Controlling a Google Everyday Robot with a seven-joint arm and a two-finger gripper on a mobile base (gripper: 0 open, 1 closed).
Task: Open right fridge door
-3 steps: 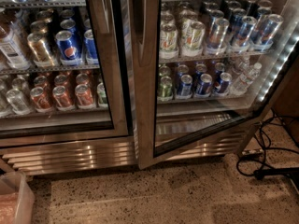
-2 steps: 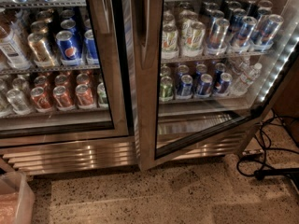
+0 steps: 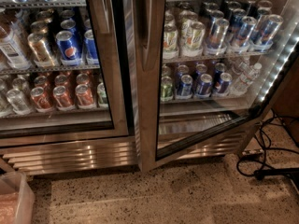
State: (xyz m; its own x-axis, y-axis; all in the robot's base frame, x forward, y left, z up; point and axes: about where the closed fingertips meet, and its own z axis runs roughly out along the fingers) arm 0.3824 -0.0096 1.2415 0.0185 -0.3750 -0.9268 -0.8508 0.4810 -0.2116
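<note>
The right fridge door (image 3: 145, 106) is a glass pane in a wide steel frame with a black border. It stands ajar, hinged at the right, and its free left edge swings out toward me over the floor. Its long bowed steel handle (image 3: 148, 27) runs down the frame's left side. Through the pane I see shelves of cans (image 3: 203, 83) and bottles. My gripper is out of view.
The left fridge door (image 3: 119, 78) is shut, with blue Pepsi cans (image 3: 69, 45) and orange cans behind it. Black cables (image 3: 266, 160) lie on the speckled floor at the right. A translucent plastic bin (image 3: 16, 199) sits at the bottom left. A steel grille (image 3: 70, 155) runs below the doors.
The right door's free edge looks slightly farther out and lower in the picture than a second ago. Nothing else has moved.
</note>
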